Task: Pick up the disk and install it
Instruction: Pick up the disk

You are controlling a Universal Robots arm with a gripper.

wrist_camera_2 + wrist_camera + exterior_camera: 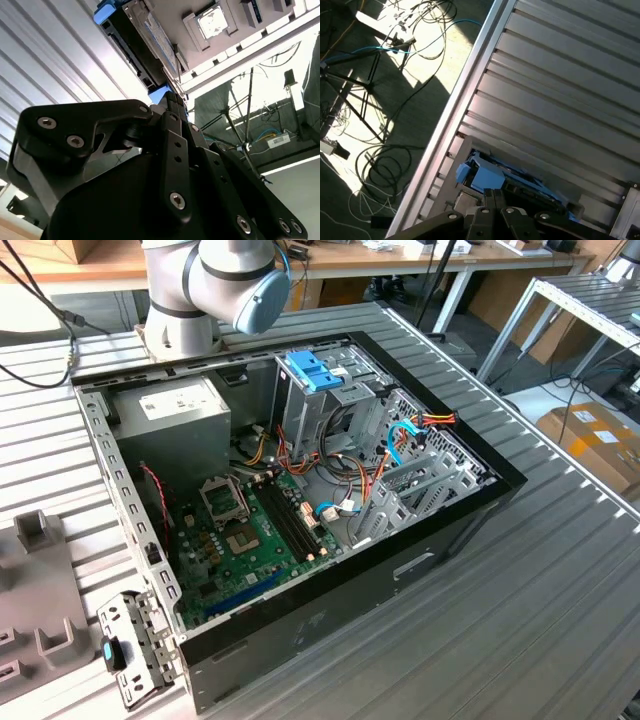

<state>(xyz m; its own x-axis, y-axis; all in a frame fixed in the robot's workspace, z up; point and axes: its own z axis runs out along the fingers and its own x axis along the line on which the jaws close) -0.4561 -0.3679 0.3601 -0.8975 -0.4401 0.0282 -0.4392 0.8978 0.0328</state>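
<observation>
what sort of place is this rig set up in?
Most likely a robotics lab or workshop. An opened desktop PC case sits on a ribbed metal table next to the robot arm's base, with a long wooden workbench behind and a cardboard box nearby.

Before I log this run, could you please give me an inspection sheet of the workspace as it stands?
Surface: ribbed metal table carrying an open computer case.
Job's things: the disk, blue-framed, sits over the ribbed surface in both wrist views.
Clutter: grey fixture and metal bracket at the exterior view's left.
Grippers: the gripper is right at the blue-framed end of the disk; grip not judged.
Cables: orange, red and blue leads inside the case; loose cables on the floor beyond the table edge.
Surroundings: cardboard box at the exterior view's right.
</observation>
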